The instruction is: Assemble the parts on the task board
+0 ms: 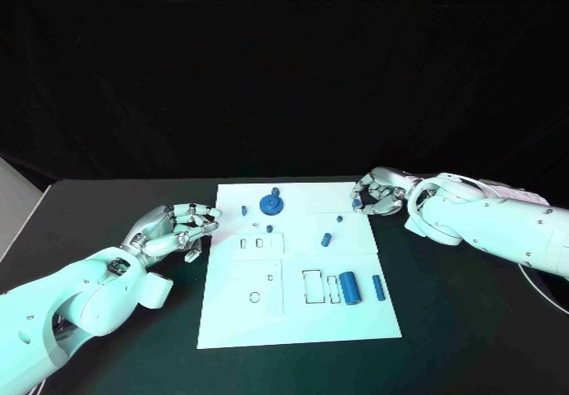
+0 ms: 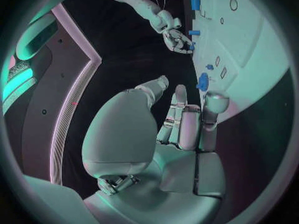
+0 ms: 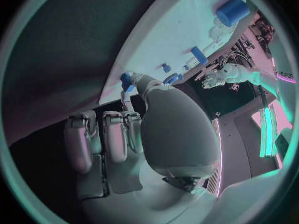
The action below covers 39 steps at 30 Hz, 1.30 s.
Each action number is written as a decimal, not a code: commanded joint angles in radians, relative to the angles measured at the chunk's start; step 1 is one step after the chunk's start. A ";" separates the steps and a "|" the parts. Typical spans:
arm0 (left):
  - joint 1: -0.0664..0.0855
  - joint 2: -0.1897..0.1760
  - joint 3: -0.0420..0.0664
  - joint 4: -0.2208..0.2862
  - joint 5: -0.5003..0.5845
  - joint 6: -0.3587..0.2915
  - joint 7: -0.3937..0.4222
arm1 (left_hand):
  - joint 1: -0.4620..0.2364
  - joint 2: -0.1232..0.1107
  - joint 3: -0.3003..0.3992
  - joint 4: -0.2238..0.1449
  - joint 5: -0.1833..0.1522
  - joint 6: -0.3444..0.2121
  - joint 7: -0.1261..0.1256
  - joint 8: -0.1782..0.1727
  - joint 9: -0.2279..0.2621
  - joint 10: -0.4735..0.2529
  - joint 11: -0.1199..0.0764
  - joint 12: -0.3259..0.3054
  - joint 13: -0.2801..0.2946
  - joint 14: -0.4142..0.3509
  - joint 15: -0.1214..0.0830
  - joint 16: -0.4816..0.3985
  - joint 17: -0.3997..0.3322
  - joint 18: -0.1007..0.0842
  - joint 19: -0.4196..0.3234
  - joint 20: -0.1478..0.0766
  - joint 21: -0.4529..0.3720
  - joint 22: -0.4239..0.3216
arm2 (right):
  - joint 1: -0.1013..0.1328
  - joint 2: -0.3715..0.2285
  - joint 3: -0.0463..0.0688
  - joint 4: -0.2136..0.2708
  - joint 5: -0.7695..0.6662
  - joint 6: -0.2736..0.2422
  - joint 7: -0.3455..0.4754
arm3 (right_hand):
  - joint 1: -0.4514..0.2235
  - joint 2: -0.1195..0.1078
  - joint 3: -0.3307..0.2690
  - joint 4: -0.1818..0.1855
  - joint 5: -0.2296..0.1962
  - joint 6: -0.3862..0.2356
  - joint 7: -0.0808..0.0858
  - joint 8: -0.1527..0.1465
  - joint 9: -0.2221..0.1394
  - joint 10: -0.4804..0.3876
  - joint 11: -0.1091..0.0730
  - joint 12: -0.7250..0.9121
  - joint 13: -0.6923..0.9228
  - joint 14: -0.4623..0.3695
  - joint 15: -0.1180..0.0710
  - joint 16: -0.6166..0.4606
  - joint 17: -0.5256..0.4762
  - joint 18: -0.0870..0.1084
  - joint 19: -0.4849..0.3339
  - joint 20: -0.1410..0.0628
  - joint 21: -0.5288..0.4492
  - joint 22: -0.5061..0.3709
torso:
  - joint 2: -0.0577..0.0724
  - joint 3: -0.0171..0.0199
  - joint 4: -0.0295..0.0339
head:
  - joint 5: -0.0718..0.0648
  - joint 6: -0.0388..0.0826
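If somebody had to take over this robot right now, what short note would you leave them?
Left hand: off the task board's left edge, fingers curled, holding nothing that I can see.
Right hand: at the board's far right corner, fingertips at a small blue part; a firm hold cannot be confirmed.
Parts: blue disc stands near the far edge; large cylinder and slim bar lie near the right edge; small peg mid-board.
Done: unclear. Left: several board slots look unfilled.

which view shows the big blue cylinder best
The head view: the blue cylinder lies unobstructed on the white board. The right wrist view shows it bent near the rim; the left wrist view shows it small and distant.
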<state>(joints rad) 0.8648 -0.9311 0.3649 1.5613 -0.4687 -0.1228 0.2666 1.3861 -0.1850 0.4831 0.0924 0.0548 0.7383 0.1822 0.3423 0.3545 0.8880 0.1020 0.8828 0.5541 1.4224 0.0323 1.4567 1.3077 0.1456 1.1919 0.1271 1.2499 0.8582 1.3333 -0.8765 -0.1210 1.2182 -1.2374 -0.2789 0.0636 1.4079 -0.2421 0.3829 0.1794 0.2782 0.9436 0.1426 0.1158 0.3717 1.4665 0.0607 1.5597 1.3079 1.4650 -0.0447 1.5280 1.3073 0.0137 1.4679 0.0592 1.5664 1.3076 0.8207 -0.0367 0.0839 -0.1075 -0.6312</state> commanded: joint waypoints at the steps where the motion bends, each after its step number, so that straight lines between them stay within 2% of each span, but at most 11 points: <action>1: -0.001 0.001 0.000 0.001 -0.006 0.024 0.001 | -0.012 -0.002 0.006 0.001 -0.001 -0.007 -0.001 0.006 0.001 -0.007 -0.001 0.003 0.001 0.007 0.001 0.004 0.026 -0.014 0.007 0.000 0.005 0.001 | -0.001 0.001 0.000 0.000 -0.014 -0.008 -0.008 | -0.008 0.000 -0.002 0.005 -0.005 -0.009 0.002 -0.005 -0.002 0.091 0.002 -0.003 0.250 0.087 0.001 0.005 0.179 -0.013 0.102 -0.003 0.001 0.259 | 0.000 0.0000 -0.0005 | 0.000 -0.001; 8: -0.002 0.001 0.000 0.001 -0.006 0.025 0.000 | -0.013 -0.001 0.007 0.002 -0.001 -0.008 -0.001 0.006 0.000 -0.009 -0.001 0.003 0.001 0.007 0.001 0.005 0.026 -0.014 0.007 0.000 0.005 0.001 | -0.006 0.004 0.000 -0.006 -0.014 -0.005 -0.013 | -0.011 0.000 -0.003 0.007 -0.008 -0.010 0.003 -0.006 -0.002 0.091 0.002 -0.003 0.250 0.087 0.002 0.005 0.178 -0.013 0.101 -0.002 0.001 0.259 | 0.000 -0.0002 0.0005 | 0.000 -0.003; 16: -0.003 -0.001 0.000 0.000 -0.006 0.025 -0.001 | -0.013 -0.001 0.007 0.002 -0.001 -0.008 -0.001 0.006 0.000 -0.009 -0.001 0.003 0.001 0.007 0.001 0.005 0.026 -0.014 0.007 0.000 0.005 0.001 | -0.017 0.007 0.000 -0.009 -0.019 -0.008 -0.015 | -0.015 0.012 0.004 0.012 -0.009 0.004 0.003 0.001 0.001 0.093 0.003 -0.001 0.252 0.087 0.004 0.005 0.178 -0.012 0.101 0.000 0.000 0.258 | 0.001 0.0003 0.0016 | 0.002 -0.007; 26: -0.004 -0.001 0.000 0.000 -0.006 0.025 -0.001 | -0.014 0.001 0.009 0.004 -0.001 -0.009 -0.001 0.006 0.000 -0.011 0.000 0.002 0.000 0.005 0.002 0.004 0.024 -0.014 0.006 0.001 0.006 0.002 | -0.020 0.005 0.000 -0.004 -0.020 -0.024 -0.006 | -0.022 0.038 0.028 0.017 -0.013 0.049 -0.010 0.031 0.012 0.096 -0.007 0.003 0.256 0.087 -0.001 0.005 0.179 -0.013 0.102 -0.003 0.001 0.259 | 0.000 0.0005 -0.0009 | 0.004 -0.009; 33: -0.005 -0.001 0.000 0.000 -0.006 0.026 -0.002 | -0.014 0.001 0.009 0.004 -0.001 -0.009 -0.001 0.006 0.000 -0.011 0.000 0.002 0.000 0.005 0.002 0.004 0.024 -0.014 0.006 0.001 0.006 0.002 | -0.020 0.005 0.000 0.004 -0.019 -0.056 0.005 | -0.024 0.052 0.042 0.014 -0.021 0.068 -0.022 0.051 0.021 0.099 -0.018 0.005 0.258 0.087 -0.010 0.005 0.181 -0.013 0.102 -0.009 0.003 0.261 | 0.000 -0.0002 0.0005 | 0.005 -0.009; 39: -0.005 -0.001 0.000 -0.001 -0.006 0.028 -0.003 | -0.014 0.001 0.009 0.004 -0.001 -0.009 -0.001 0.006 0.000 -0.011 0.000 0.002 0.000 0.005 0.002 0.004 0.024 -0.014 0.006 0.001 0.006 0.002 | -0.020 0.004 0.001 0.012 -0.020 -0.092 0.004 | -0.023 0.057 0.047 0.011 -0.021 0.070 -0.024 0.055 0.023 0.098 -0.020 0.005 0.257 0.087 -0.012 0.005 0.181 -0.013 0.102 -0.011 0.003 0.261 | 0.000 -0.0006 0.0006 | 0.006 -0.007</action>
<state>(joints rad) 0.8602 -0.9327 0.3649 1.5597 -0.4704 -0.1165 0.2597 1.3781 -0.1851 0.4859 0.0952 0.0548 0.7383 0.1822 0.3423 0.3544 0.8807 0.1018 0.8828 0.5538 1.4223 0.0323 1.4566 1.3075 0.1457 1.1918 0.1271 1.2499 0.8589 1.3143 -0.8718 -0.1203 1.2265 -1.2463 -0.3371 0.0580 1.3873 -0.1943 0.4256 0.1917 0.2627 1.0083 0.1174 0.1656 0.3942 1.4650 0.0482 1.5596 1.3076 1.4651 -0.0520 1.5280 1.3078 0.0140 1.4642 0.0557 1.5663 1.3081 0.8203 -0.0369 0.0842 -0.1026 -0.6398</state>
